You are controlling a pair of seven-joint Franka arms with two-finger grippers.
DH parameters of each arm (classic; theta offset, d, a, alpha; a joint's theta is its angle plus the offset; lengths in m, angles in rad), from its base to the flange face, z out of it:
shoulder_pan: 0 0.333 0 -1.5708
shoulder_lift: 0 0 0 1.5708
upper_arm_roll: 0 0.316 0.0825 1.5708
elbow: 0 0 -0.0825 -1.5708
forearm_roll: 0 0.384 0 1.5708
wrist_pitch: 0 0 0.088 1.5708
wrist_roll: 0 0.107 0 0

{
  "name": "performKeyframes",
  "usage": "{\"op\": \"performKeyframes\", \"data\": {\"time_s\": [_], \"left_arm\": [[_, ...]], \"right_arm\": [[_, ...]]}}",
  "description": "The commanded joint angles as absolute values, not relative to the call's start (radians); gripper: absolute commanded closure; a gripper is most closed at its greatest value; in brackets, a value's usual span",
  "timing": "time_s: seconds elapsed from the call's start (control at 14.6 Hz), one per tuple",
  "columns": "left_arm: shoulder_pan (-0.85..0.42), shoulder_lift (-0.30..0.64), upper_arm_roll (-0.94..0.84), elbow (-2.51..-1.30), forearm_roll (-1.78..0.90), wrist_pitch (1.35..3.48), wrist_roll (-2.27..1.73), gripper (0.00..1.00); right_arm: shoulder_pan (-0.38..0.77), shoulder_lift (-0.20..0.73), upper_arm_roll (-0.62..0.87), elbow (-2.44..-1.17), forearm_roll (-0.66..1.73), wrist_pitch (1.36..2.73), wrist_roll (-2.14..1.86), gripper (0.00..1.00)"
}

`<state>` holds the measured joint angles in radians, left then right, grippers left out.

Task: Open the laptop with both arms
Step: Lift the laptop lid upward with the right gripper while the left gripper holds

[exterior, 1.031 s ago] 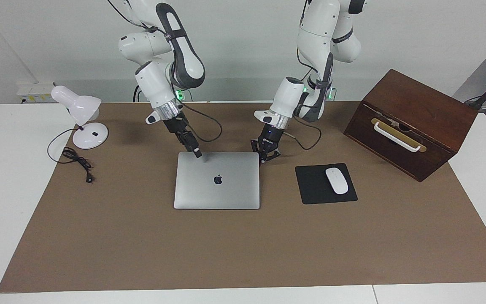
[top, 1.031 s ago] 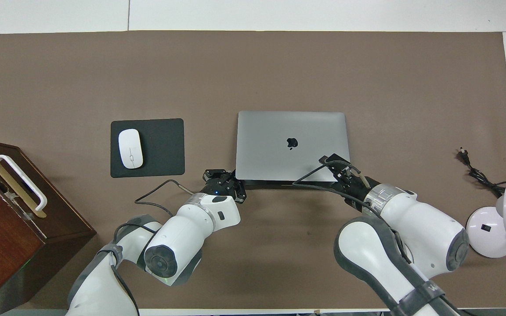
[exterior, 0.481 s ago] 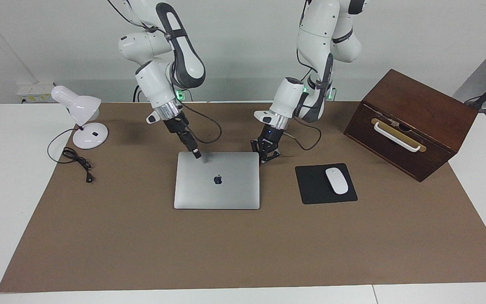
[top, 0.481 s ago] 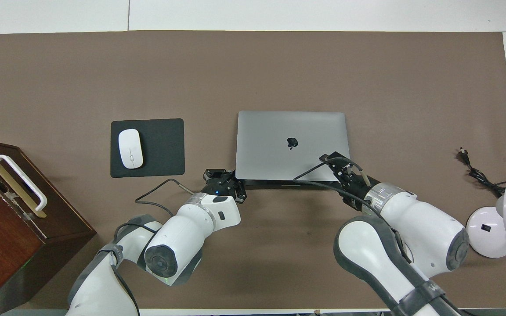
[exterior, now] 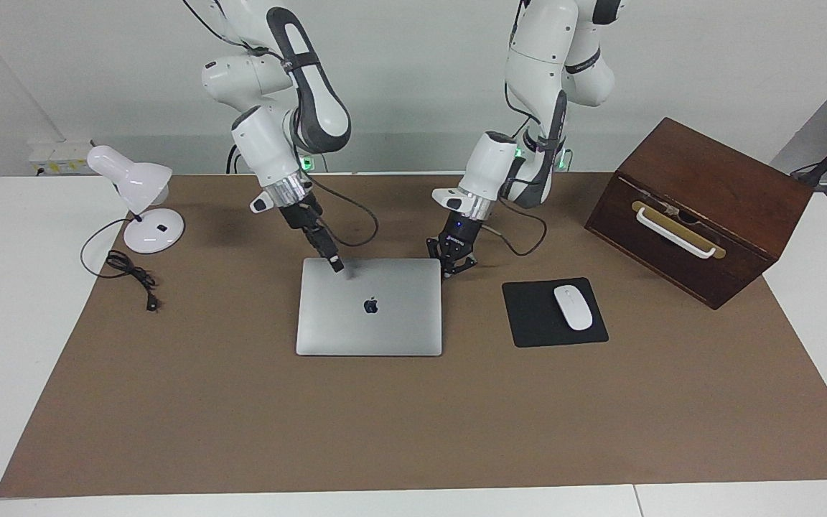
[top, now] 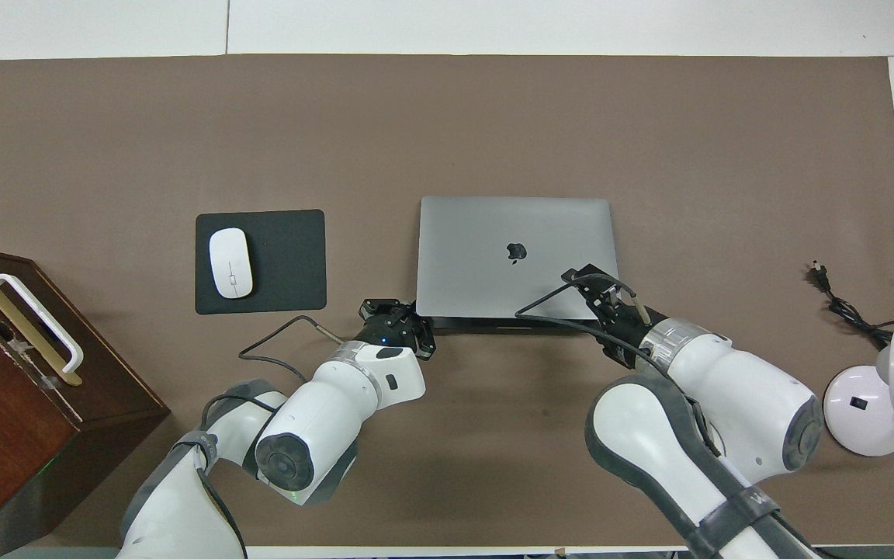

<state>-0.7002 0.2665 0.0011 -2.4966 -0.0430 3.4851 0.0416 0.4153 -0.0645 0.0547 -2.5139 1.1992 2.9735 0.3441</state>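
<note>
The silver-grey laptop [exterior: 385, 323] lies on the brown mat with its lid slightly raised, its dark logo facing up [top: 493, 225]. My right gripper [exterior: 337, 265] is open, and its tip rests on the lid close to the edge nearest the robots, toward the right arm's end [top: 571, 276]. My left gripper [exterior: 449, 271] is shut, low at the laptop's corner nearest the robots, toward the left arm's end [top: 417, 314]. Its links splay out sideways. I cannot tell whether its tips touch the laptop's edge.
A black mouse pad [exterior: 528, 319] with a white mouse [exterior: 573, 307] lies beside the laptop toward the left arm's end, with a brown wooden box [exterior: 701, 208] past it. A white desk lamp [exterior: 142, 194] and its black cord [exterior: 130, 276] stand toward the right arm's end.
The right arm's wrist has shifted slightly, with its tip a touch farther in over the lid. The left gripper and the laptop have not moved.
</note>
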Motion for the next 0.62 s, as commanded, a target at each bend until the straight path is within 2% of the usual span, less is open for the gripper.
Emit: {"op": "performKeyframes", "data": {"time_s": [0.0,0.55], "left_arm": [[-0.706,0.302,-0.002,-2.477,-0.046,3.504,0.060,1.00],[-0.707,0.305,-0.002,-2.476,-0.046,3.504,0.061,1.00]], "right_arm": [[0.423,-0.038,0.057,-2.473,1.229,2.997,0.356,0.05],[0.422,0.017,0.057,-2.373,1.229,2.994,0.360,0.05]]}}
